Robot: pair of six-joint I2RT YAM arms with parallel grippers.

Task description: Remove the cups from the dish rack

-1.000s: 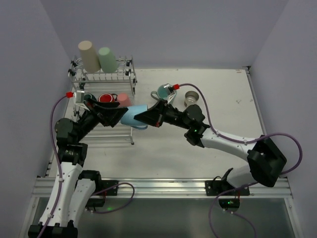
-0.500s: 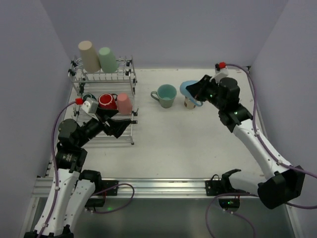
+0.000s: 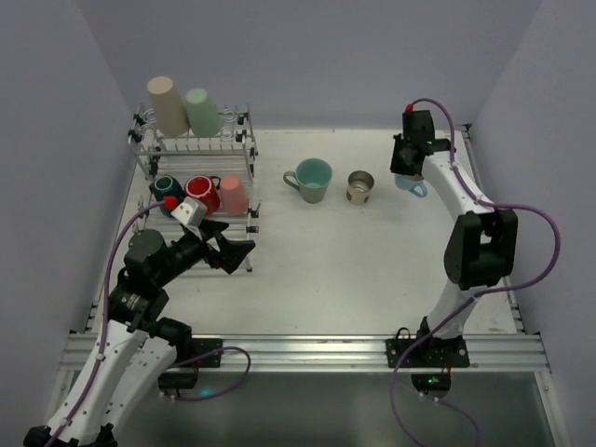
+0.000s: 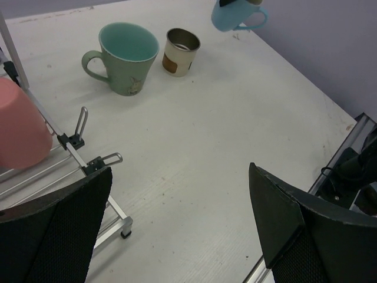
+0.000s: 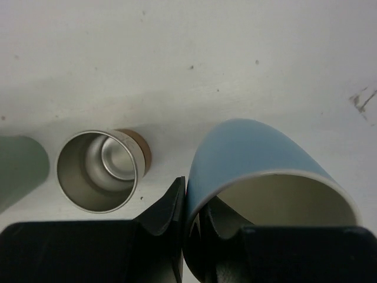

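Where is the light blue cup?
In the top view, the light blue cup is at the far right of the table, held by the right gripper, just right of the small metal cup.

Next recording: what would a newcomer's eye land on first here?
The right gripper, stretched to the far right of the table, grips a light blue mug by its rim. At far left, the dish rack carries a beige cup and a mint cup upturned on its back tier, with a dark green cup, a red cup and a pink cup below. A teal mug and a small metal cup stand between them.
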